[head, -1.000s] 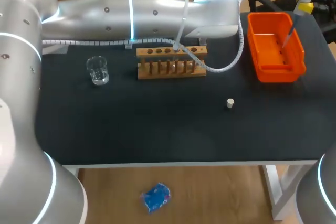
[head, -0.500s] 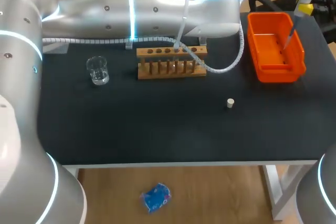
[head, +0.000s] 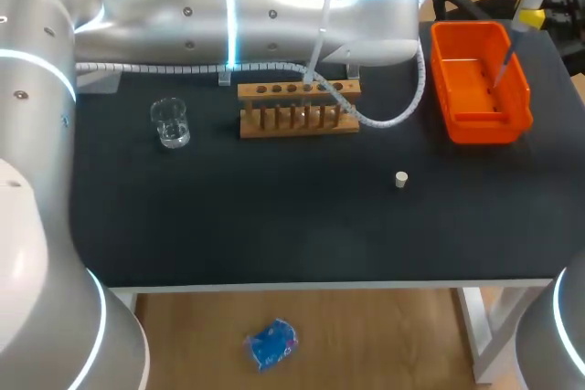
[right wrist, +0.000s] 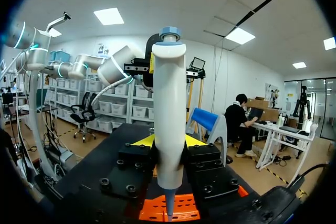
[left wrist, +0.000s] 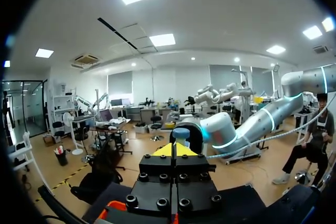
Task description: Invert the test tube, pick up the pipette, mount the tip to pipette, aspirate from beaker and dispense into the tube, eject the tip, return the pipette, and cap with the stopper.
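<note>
Holding the pipette (right wrist: pixel 169 129) upright, the right gripper (right wrist: pixel 169 144) has its fingers clenched on the barrel from both sides. The pipette has a white body with a pale blue cap at the top, and it tapers to a thin lower end. In the head view it hangs at the desk's (head: pixel 274 226) far right corner, with the thin end pointing down into the orange bin (head: pixel 521 102).

The left gripper (left wrist: pixel 173 149) sits above the far edge of the same bin and faces the pipette. Its yellow-tipped fingers are pressed together with nothing between them.

A small clear beaker (head: pixel 170 122) stands toward the desk's left side, with what looks like a little clear liquid at the bottom. A wooden test tube rack (head: pixel 299 109) stands near the middle rear. A white cable hangs across the view of the rack's right end. A small pale stopper (head: pixel 400 179) lies on the bare desk, well apart from the rack and the bin.
</note>
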Tool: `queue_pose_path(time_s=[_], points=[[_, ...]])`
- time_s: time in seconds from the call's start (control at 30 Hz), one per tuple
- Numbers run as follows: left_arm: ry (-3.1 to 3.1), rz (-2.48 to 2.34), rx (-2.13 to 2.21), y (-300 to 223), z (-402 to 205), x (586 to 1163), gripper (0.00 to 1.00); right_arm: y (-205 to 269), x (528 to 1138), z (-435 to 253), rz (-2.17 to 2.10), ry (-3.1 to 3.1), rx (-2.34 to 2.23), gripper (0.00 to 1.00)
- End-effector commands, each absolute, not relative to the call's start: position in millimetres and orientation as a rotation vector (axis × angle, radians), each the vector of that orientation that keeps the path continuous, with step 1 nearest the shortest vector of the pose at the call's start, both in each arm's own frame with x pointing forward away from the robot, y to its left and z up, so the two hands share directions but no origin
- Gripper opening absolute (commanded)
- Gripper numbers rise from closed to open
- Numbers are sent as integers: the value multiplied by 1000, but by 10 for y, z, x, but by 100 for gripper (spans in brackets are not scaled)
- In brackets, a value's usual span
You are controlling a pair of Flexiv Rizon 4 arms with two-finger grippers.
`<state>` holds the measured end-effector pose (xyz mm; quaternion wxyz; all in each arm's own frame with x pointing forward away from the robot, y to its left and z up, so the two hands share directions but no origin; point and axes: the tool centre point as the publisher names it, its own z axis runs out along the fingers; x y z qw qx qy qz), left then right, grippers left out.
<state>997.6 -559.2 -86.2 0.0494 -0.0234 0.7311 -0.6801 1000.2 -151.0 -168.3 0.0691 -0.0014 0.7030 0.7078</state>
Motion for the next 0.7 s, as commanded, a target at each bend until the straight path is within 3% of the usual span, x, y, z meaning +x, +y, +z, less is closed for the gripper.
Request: queue_pose_path(time_s=[0.03,0.7], points=[[2232,-2078,-74,-5613,-1003,9990,0,-1513,10032,-1604,2132,2124,-14,0],[2132,-2098,7,-5485,-626,10021,0,-1513,10032,-1604,2132,2124,-14,0]])
